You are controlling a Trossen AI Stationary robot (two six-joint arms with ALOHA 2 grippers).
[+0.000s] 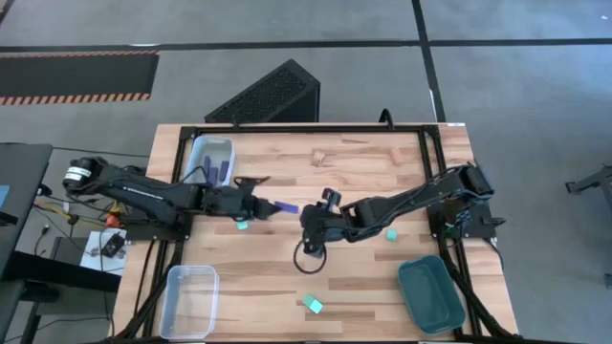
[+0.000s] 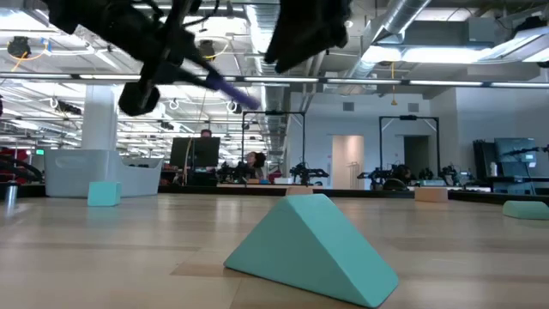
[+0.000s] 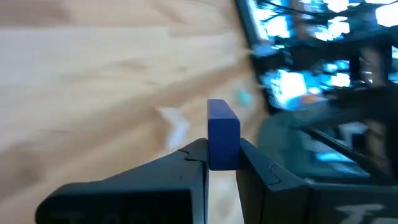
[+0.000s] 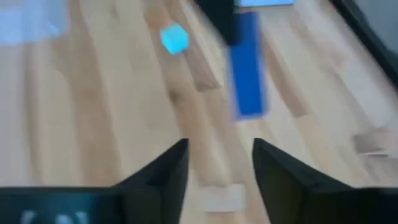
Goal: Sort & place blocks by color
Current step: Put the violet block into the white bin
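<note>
Nearest the front edge of the worktop (image 1: pixel 363 287) lies 1 teal block (image 1: pixel 314 305), which fills the low view as a wedge. To either side of it stand 2 containers: 1 clear bin (image 1: pixel 189 298) at the front left corner and 1 dark teal tray (image 1: pixel 430 292) at the front right. Farther in, at mid-worktop, the 2 arms meet. The left tool (image 1: pixel 271 206) hangs above the wood, its fingers pinching 1 dark blue bar (image 3: pixel 222 134) that sticks out past the tips toward the right arm. Just below it on the wood lies 1 teal cube (image 1: pixel 243 225). The right tool (image 4: pixel 219 168) is close by, facing the bar, its fingers spread with nothing between them. Beside the right arm's forearm lies another teal cube (image 1: pixel 391 234). That makes 3 teal pieces loose on the worktop in the high view. Farther back, near the rear edge, rest 2 pale tan pieces (image 1: pixel 321 159) well apart. At the rear left corner stands a light grey bin (image 1: pixel 210 159) holding dark blue bars (image 1: pixel 216 172); their exact count cannot be told. Beyond the worktop, a black perforated box (image 1: pixel 268 96) sits on the floor.
</note>
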